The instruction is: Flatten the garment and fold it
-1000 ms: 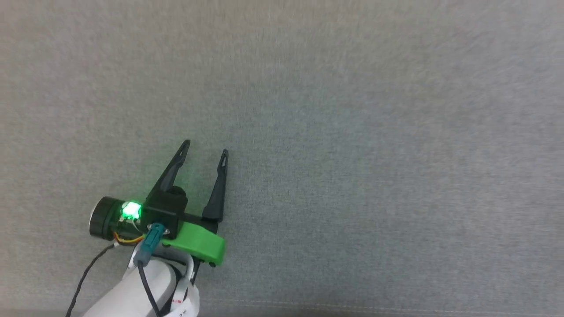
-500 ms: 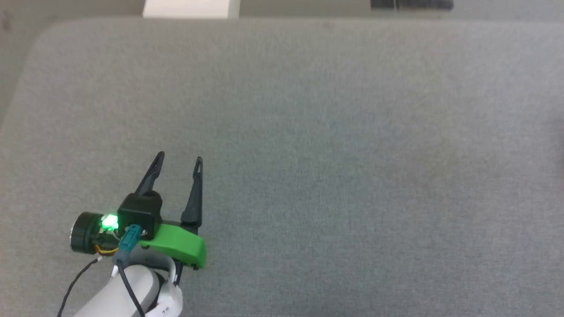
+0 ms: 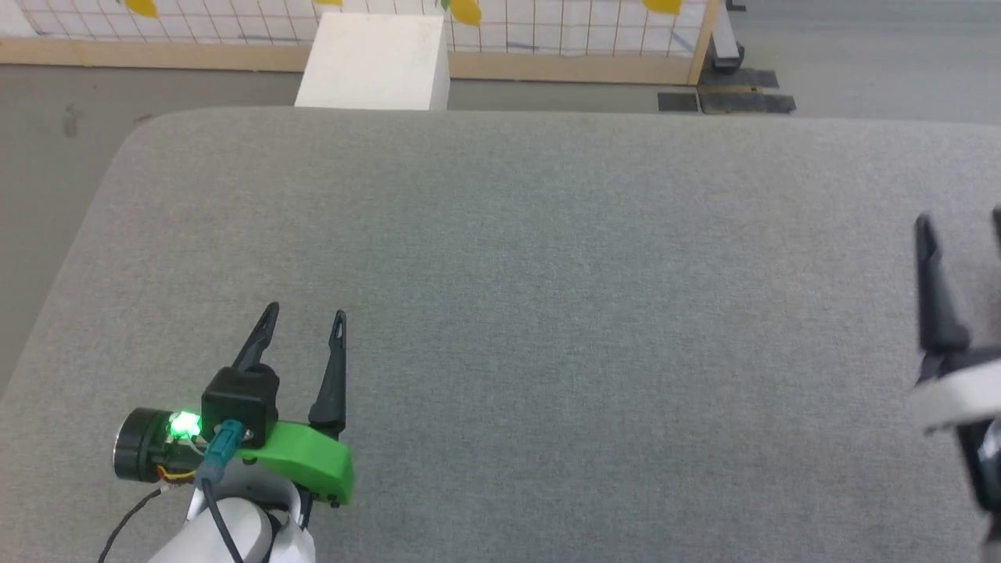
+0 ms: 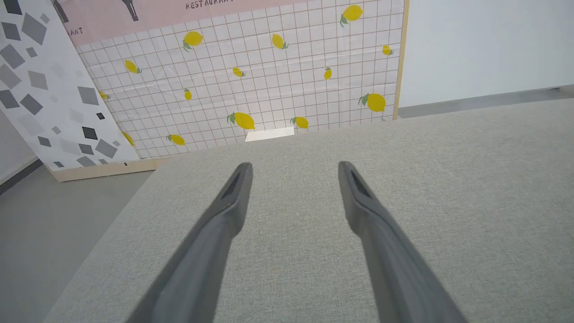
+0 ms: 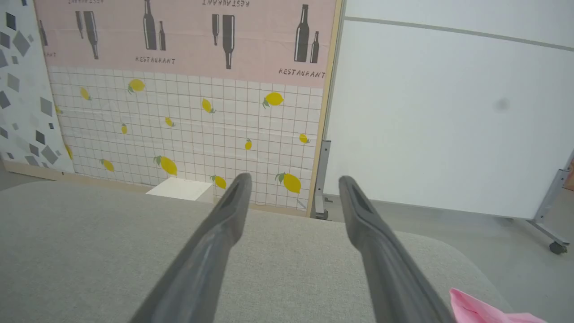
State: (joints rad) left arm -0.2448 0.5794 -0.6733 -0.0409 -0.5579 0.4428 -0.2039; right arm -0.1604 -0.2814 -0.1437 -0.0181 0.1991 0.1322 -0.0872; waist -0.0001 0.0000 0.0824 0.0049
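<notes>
Both grippers had their dark fingers spread apart, clamped on nothing. In the head view the left gripper (image 3: 304,311) sat down around 7 o'clock, tips aimed roughly at 12. At its base were a green plastic mount (image 3: 309,463) and a lit green light (image 3: 184,424), with a pale forearm (image 3: 227,536) running off the bottom edge. Over at 3 o'clock was the right gripper (image 3: 962,220), kinda blurry and half cut off by the frame. One finger showed clearly and the other was just a sliver at the edge. Its own wrist view showed the gap between its fingers plainly, though.

Both hovered over a big grey fabric cushion (image 3: 547,313) with rounded corners. The garment (image 5: 475,309) was just a pink scrap at about 5 o'clock in the right wrist view, lying by the cushion's rounded far corner, just beside the right-hand finger in that shot. Most of it ran out of frame, so its shape couldn't be made out.

Past the cushion, toward 12 o'clock, stood a white box (image 3: 375,62) on the grey floor. Behind it was a lemon-print grid panel (image 4: 269,80), topped by a pink poster with bottles (image 5: 179,36). A plain white board (image 5: 448,112) stood off to its 3 o'clock side.
</notes>
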